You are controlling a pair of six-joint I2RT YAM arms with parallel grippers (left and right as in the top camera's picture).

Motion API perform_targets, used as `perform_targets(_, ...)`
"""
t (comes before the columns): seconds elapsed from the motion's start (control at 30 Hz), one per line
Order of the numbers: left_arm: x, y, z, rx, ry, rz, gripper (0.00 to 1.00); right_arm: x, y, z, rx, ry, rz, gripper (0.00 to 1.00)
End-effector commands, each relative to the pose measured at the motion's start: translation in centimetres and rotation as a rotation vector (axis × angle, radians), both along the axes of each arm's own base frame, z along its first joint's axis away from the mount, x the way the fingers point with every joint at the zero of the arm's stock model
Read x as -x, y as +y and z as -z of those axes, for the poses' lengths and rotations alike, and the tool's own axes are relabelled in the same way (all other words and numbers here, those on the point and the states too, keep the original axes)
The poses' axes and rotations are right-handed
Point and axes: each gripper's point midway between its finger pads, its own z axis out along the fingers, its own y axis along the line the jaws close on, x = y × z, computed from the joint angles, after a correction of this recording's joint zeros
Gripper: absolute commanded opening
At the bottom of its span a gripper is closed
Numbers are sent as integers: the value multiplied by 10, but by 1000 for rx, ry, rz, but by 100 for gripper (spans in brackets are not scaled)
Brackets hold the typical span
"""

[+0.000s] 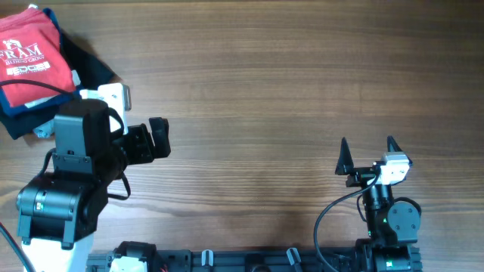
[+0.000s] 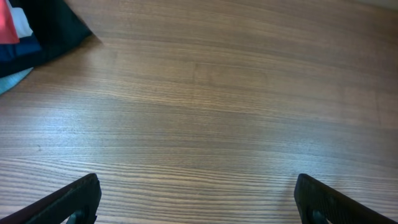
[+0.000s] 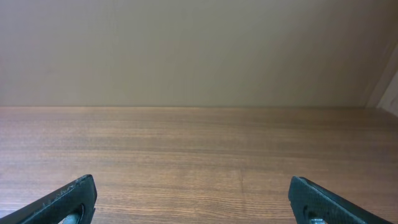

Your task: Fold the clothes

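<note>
The red T-shirt [image 1: 26,57] with white lettering lies folded at the far left corner, on top of a pile of navy folded clothes [image 1: 87,64]. A sliver of the red T-shirt shows at the top left of the left wrist view [image 2: 6,25]. My left gripper [image 1: 160,140] is open and empty over bare wood, to the right of and nearer than the pile; its fingers show wide apart in its wrist view [image 2: 196,199]. My right gripper [image 1: 367,143] is open and empty at the near right, and also shows in its wrist view [image 3: 193,199].
The navy clothes [image 2: 43,31] and a bit of white cloth [image 2: 22,25] lie under the red shirt. The wooden table [image 1: 265,75] stretches across the view. A plain wall [image 3: 186,50] stands beyond the far edge.
</note>
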Motion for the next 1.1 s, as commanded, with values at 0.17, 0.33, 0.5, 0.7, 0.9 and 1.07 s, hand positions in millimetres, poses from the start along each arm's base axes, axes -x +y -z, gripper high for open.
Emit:
perform_targets(0.17, 0, 1, 1, -4, 0, -10, 100, 0, -4, -4, -20, -16, 23, 100)
perform_targets(0.33, 10, 5, 5, -25, 29, -12, 100, 0, -4, -4, -20, -16, 22, 100)
perform_targets(0.5, 28, 19, 4, -24, -8, -59, 100, 0, -4, -4, -20, -16, 22, 100)
perform_targets(0.7, 57, 37, 36, -21, -52, -138, 100, 0, -4, -4, -20, -16, 22, 100)
perform_targets(0.9, 75, 40, 69, -11, -122, -155, 100, 0, -4, -4, -20, -16, 22, 100)
perform_targets(1.07, 67, 39, 83, -24, -257, -133, 100, 0, -4, -4, -20, -16, 22, 100)
